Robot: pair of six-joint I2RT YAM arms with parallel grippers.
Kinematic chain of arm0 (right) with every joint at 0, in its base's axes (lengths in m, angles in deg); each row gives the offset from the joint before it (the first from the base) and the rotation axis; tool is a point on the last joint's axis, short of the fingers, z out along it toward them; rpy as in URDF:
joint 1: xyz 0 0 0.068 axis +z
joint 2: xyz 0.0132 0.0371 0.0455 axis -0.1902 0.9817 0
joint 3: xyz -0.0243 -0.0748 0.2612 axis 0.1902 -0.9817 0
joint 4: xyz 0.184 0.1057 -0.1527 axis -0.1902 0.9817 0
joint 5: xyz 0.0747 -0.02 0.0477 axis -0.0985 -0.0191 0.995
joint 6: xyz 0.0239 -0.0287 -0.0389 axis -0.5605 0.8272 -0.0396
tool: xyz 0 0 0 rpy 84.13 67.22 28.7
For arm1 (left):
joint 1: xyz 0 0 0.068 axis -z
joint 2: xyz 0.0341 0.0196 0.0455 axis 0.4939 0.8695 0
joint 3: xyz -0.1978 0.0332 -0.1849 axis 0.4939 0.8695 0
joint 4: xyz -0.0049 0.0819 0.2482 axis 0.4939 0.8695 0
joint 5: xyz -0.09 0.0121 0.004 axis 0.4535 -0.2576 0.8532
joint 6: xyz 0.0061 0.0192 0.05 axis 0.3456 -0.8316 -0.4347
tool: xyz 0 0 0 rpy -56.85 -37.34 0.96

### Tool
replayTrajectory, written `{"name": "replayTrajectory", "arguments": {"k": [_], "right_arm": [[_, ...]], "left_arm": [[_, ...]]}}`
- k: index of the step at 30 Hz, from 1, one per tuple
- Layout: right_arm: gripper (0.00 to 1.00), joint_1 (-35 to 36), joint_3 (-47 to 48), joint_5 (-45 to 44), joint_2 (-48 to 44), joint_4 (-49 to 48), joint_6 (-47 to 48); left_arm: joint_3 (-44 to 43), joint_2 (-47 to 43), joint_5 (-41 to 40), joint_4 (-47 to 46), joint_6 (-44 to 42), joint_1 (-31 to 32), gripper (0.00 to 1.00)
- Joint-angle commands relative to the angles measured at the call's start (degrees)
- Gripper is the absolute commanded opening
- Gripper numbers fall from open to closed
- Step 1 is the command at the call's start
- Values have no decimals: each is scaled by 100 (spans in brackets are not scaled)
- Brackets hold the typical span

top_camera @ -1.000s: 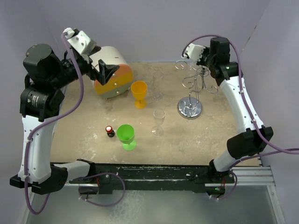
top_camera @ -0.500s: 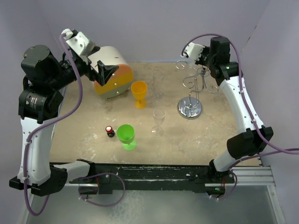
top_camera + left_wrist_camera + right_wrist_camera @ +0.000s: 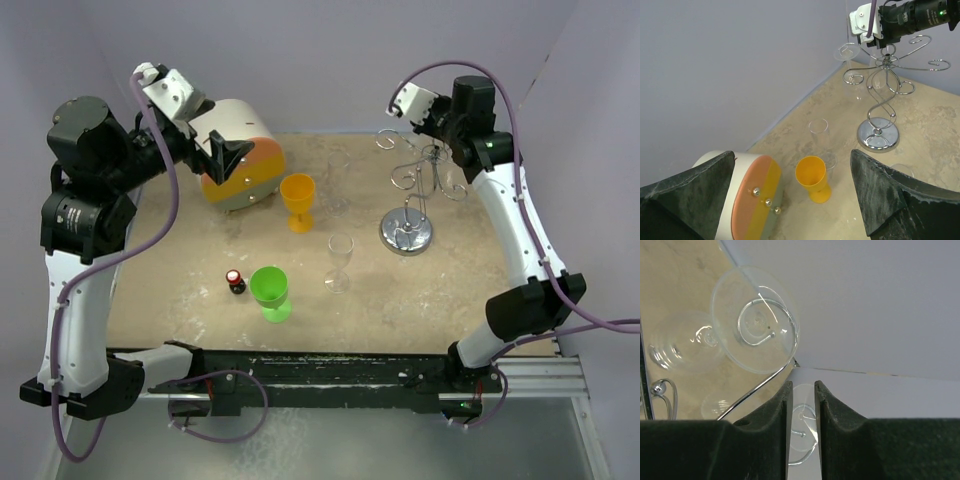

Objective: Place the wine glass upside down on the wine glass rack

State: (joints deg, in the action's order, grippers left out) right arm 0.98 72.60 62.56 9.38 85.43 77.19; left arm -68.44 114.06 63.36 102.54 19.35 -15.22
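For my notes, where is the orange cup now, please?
Top view: the orange cup stands left of centre at the back, between the rounded box and a clear glass.

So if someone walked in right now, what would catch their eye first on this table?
Probably the silver wire wine glass rack at the far right of the table, with a clear wine glass hanging upside down from a curled arm and the right tool at its top. Then the bright colours: an orange goblet mid-table and a green goblet closer to the front.
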Motion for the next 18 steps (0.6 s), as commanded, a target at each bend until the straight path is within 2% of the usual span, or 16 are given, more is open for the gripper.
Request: {"name": "replayTrajectory", "arguments": {"k": [1, 9, 18], "right_arm": [[28, 36, 187, 326, -222, -212, -323], [29, 36, 205, 270, -359, -352, -378], [29, 36, 40, -470, -568, -1174, 78]], "left_arm": [[22, -76, -2, -125, -58, -35, 99], [52, -67, -11, -146, -59, -31, 99], [57, -31, -4, -171, -33, -37, 99]]}}
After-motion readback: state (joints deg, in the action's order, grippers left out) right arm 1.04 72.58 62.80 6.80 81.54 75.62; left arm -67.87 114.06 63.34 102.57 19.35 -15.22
